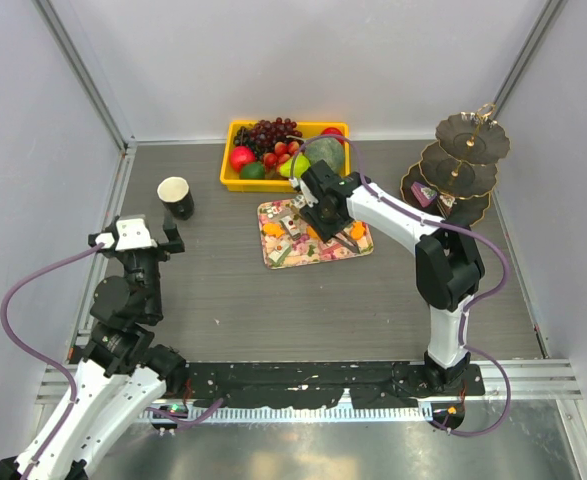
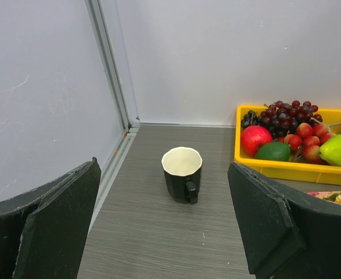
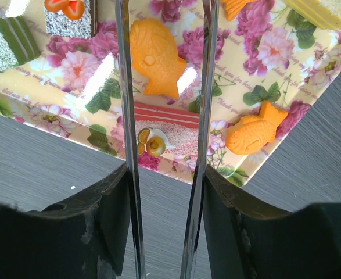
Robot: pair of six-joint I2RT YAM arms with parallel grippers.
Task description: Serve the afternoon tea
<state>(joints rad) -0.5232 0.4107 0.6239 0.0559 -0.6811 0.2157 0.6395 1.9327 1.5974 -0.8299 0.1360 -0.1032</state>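
Note:
A black cup with a cream inside stands at the left. In the left wrist view the cup is upright, handle toward me. My left gripper is open and empty just short of it. My right gripper is shut on metal tongs. The tong blades straddle an orange fish-shaped pastry on the floral tray. Another fish pastry and cake pieces lie nearby. The dark gold-rimmed three-tier stand stands at the far right. The light-blue cup is out of view.
A yellow bin of grapes, apples and other fruit sits at the back, just behind the floral tray. Grey walls and a metal rail close in the left side. A small purple piece lies on the stand's bottom tier.

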